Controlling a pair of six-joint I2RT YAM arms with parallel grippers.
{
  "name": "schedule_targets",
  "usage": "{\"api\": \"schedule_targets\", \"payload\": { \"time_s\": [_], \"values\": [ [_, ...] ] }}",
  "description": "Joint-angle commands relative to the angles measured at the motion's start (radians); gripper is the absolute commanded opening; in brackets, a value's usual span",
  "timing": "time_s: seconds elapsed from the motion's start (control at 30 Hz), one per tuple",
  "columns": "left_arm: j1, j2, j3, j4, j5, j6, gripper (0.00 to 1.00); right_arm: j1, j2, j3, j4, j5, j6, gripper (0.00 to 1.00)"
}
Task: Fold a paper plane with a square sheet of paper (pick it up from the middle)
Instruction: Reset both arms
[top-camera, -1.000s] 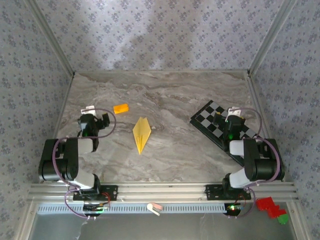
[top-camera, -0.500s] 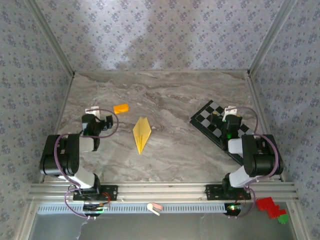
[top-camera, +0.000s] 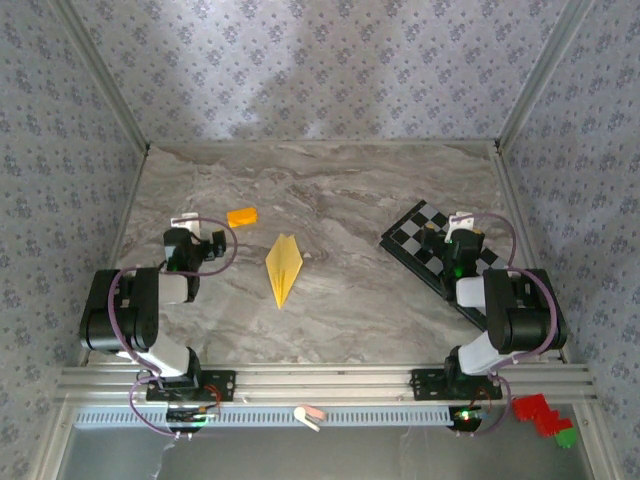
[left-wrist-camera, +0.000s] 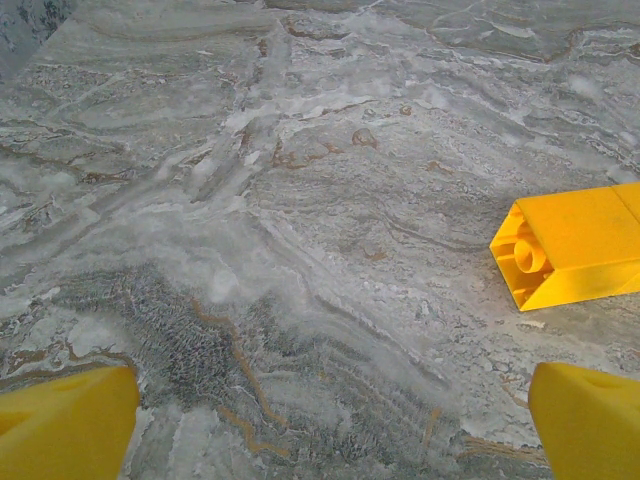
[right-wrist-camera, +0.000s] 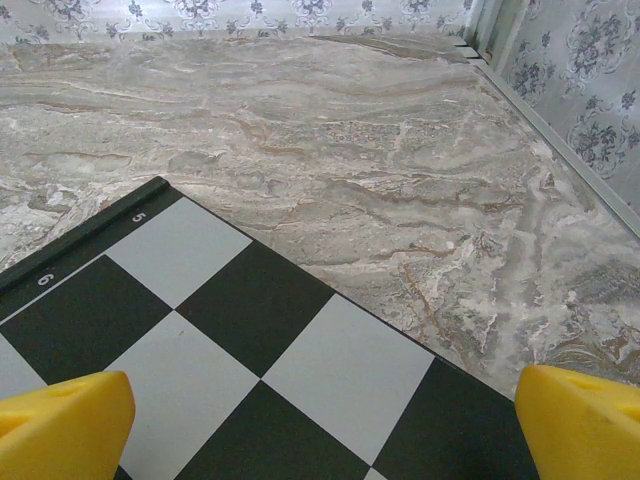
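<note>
Both end effectors are released, with the fingers wide apart and nothing between them: the left end effector (top-camera: 200, 243) and the right end effector (top-camera: 452, 236). The paper plane (top-camera: 284, 268) lies flat on the counter (top-camera: 350, 190) between the two arms. It is a slim yellow dart with a centre crease, its long narrow tip toward the near edge, and it is well apart from both end effectors. An orange block (top-camera: 242, 216) lies behind the plane and to the left, near the left end effector. In the left wrist view this block is at the right, beyond the yellow fingertips (left-wrist-camera: 65, 425) and not touching them. The right end effector is above a checkered board (top-camera: 408, 238), which lies at an angle on the right side of the counter.
</note>
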Motion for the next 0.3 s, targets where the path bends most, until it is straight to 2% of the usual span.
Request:
{"api": "schedule_targets", "payload": {
  "time_s": [0.0,0.27],
  "values": [
    [-0.002,-0.001,0.025,0.045,0.017,0.013,1.00,0.008,0.009,0.018,0.001,0.025,-0.017,1.00],
    [-0.002,-0.001,0.025,0.045,0.018,0.013,1.00,0.018,0.009,0.012,0.012,0.034,-0.027,1.00]
  ]
}}
